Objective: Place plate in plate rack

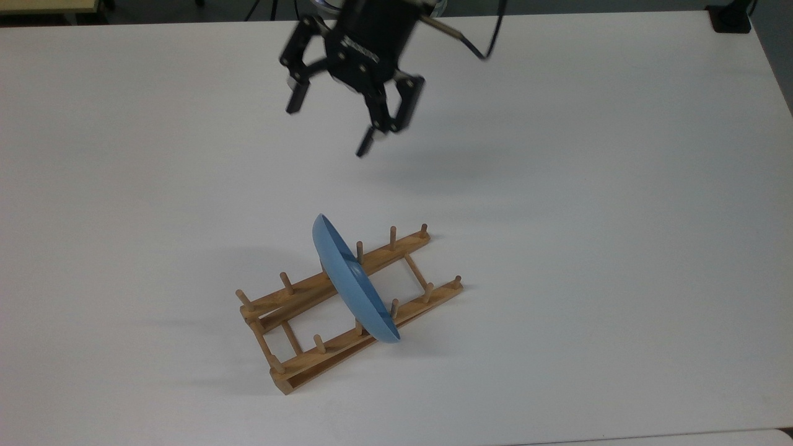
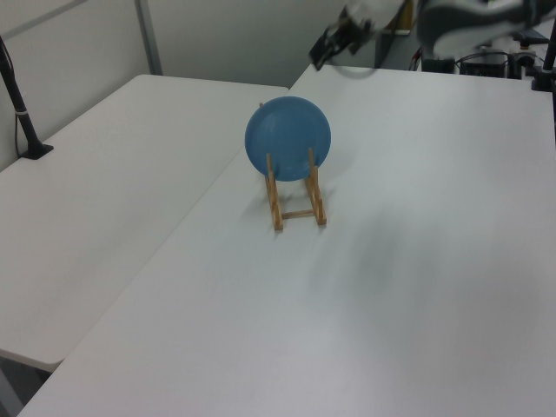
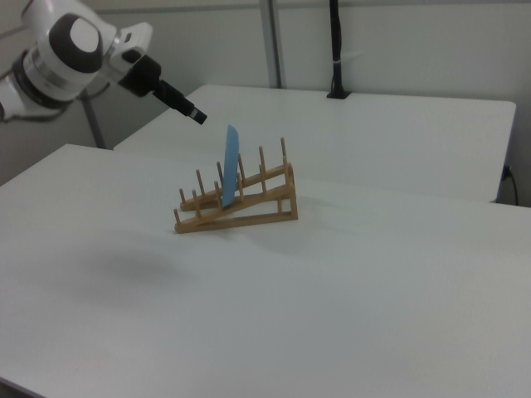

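The light-blue plate (image 1: 353,282) stands on edge in the wooden plate rack (image 1: 296,289), wedged between pegs near the rack's middle and leaning slightly. In the left view the plate (image 2: 287,135) shows its round face above the rack (image 2: 296,205); the right view shows the plate (image 3: 230,166) edge-on in the rack (image 3: 249,212). My gripper (image 1: 326,130) hangs open and empty well above and behind the plate, apart from it, toward the top view's upper edge. In the other two views the gripper (image 3: 196,115) (image 2: 328,48) is likewise high and clear of the plate.
The rack sits mid-table on a white tabletop (image 1: 588,248). A black block (image 1: 732,18) stands at the top view's far right corner. A second white table (image 2: 95,200) adjoins, with a black post (image 2: 19,104) clamped on it.
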Controlling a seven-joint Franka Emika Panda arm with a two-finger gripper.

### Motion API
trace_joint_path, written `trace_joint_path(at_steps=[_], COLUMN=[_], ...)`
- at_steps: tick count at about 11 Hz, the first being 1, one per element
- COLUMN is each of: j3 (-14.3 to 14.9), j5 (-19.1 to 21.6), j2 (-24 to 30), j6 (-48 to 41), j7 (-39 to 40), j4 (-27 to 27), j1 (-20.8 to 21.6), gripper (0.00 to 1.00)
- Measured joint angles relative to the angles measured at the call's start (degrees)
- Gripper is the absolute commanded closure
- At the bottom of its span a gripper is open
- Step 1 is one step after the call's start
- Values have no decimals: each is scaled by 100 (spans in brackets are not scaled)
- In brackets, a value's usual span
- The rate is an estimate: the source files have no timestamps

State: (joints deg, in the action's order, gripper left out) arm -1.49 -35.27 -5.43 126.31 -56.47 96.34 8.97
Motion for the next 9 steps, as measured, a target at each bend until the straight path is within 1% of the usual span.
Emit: trace_joint_path(at_steps=[1,2,3,4,5,7,8,9], j3=[6,10,14,14,15,14,14,13], j5=[1036,1859,2590,3062,3417,3933,4093,4158], j2=[239,441,626,747,834,928,936,940], j6=[-342,-715,-1181,-1541,-1859,-2191,-2217,-2218], j7=[518,894,1119,1197,1222,1225,1246,1580], j4=[-3,-3,-2,0,4,52,101,141], j1=[-219,-408,-623,-810,-982,-1170,-1234,-1271], gripper=[0,0,0,0,0,0,0,0])
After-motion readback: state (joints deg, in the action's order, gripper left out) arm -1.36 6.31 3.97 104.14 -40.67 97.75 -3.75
